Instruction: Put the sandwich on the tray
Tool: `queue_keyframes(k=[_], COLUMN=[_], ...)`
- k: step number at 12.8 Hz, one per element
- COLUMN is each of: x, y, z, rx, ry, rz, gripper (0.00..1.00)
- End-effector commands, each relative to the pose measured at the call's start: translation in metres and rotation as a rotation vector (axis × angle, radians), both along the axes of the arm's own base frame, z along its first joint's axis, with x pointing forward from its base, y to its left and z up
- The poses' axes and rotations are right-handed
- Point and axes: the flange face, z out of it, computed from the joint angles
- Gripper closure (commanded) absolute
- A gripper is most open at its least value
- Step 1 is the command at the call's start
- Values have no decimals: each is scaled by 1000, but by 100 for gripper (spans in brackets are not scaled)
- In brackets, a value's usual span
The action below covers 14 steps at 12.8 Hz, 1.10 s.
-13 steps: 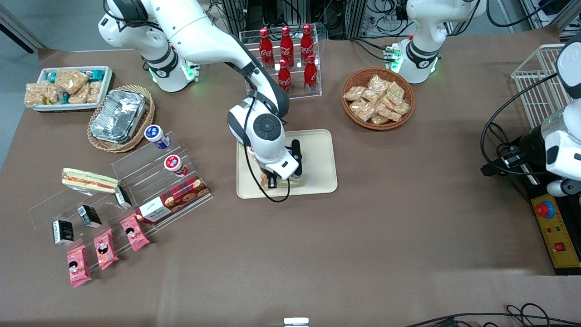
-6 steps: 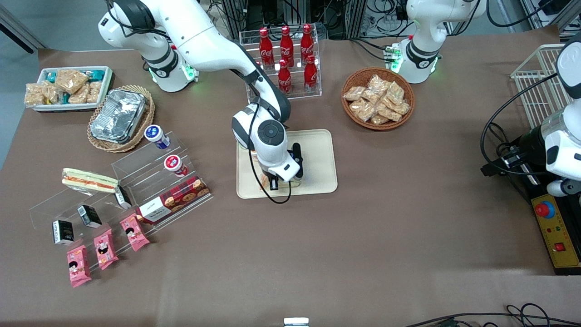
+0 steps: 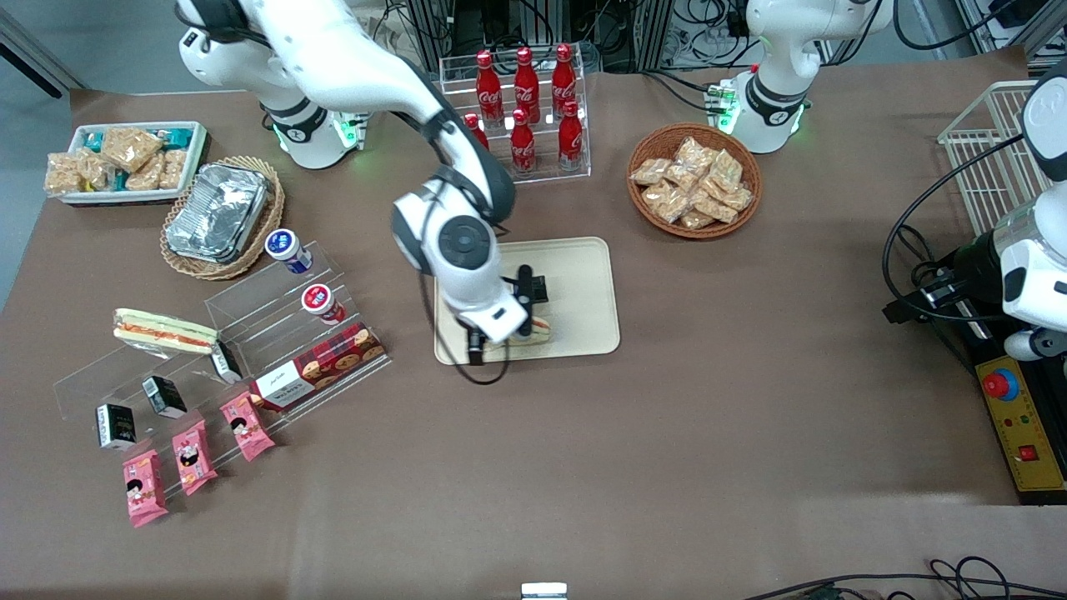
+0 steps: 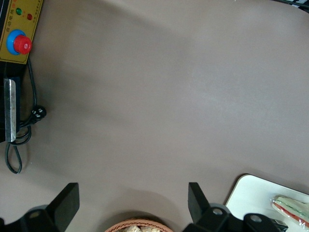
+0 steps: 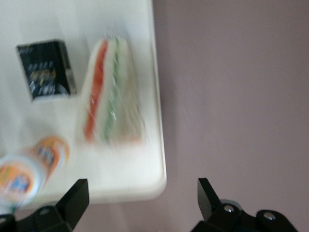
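The working arm (image 3: 350,58) is built of glossy white rounded shells with dark grey bands at the joints. Its wrist (image 3: 454,242) is a fat white drum with a round dark grey cap on its face. A thin black cable (image 3: 471,367) hangs from it in a loop. The white base (image 3: 313,133) has a black ring around it and a small green light glowing at the side. The gripper (image 5: 140,205), raised above the tray's edge, has black angular fingers (image 5: 75,198), spread wide apart, on a black body with small silver screws (image 5: 224,209).
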Motion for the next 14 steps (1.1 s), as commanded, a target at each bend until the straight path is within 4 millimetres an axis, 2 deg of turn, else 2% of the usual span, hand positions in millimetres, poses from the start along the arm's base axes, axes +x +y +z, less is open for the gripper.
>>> queue_keyframes(k=[1, 3, 4, 5, 7, 8, 10, 11, 14], x=[21, 33, 37, 40, 36, 32, 24, 19, 11], y=[-103, -184, -228, -268, -338, -367, -405, -431, -480], z=[90, 148, 169, 189, 211, 221, 243, 250, 260], rx=[13, 48, 52, 58, 57, 61, 90, 103, 113], ry=[59, 63, 60, 44, 54, 49, 19, 12, -10], rz=[-221, -350, -425, -504, -685, -808, -944, -1005, -1211], gripper=[0, 0, 0, 0, 0, 0, 0, 0, 0])
